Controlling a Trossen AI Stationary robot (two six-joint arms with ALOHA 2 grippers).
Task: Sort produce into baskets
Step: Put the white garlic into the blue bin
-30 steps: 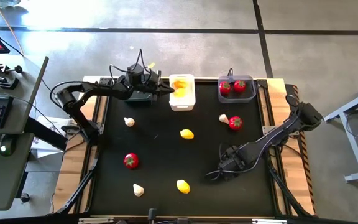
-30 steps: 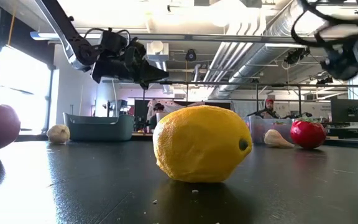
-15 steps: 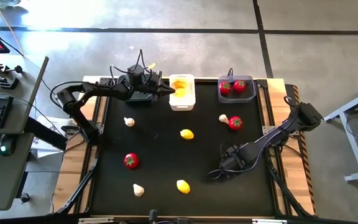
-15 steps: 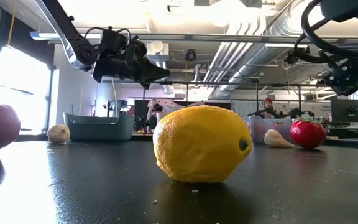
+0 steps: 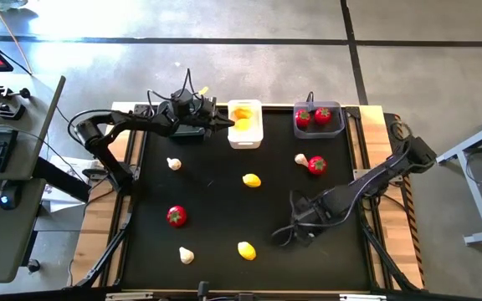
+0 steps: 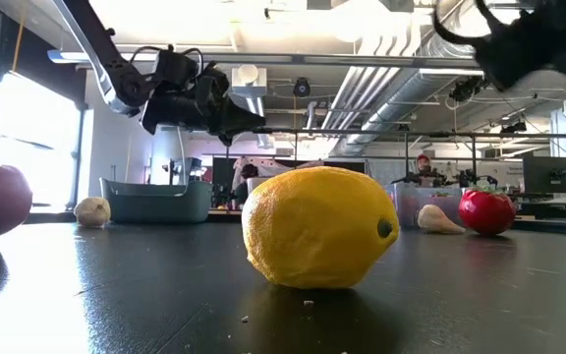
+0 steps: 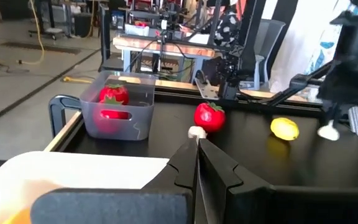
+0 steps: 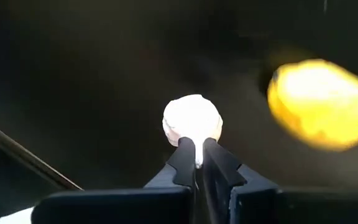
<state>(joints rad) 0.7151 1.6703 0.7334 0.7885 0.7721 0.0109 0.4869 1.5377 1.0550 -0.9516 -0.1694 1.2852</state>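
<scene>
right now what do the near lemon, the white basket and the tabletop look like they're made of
Near lemon: probably moulded plastic, a smooth, faintly glossy skin with a soft highlight. White basket: likely matte plastic, one-piece walls with rounded corners. Tabletop: a black, lightly textured sheet, possibly rubber or laminate, semi-gloss since it reflects the ceiling lights.

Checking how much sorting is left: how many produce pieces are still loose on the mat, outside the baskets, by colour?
Red pieces: 2
Yellow pieces: 3
Whitish pieces: 4
Total loose: 9
</scene>
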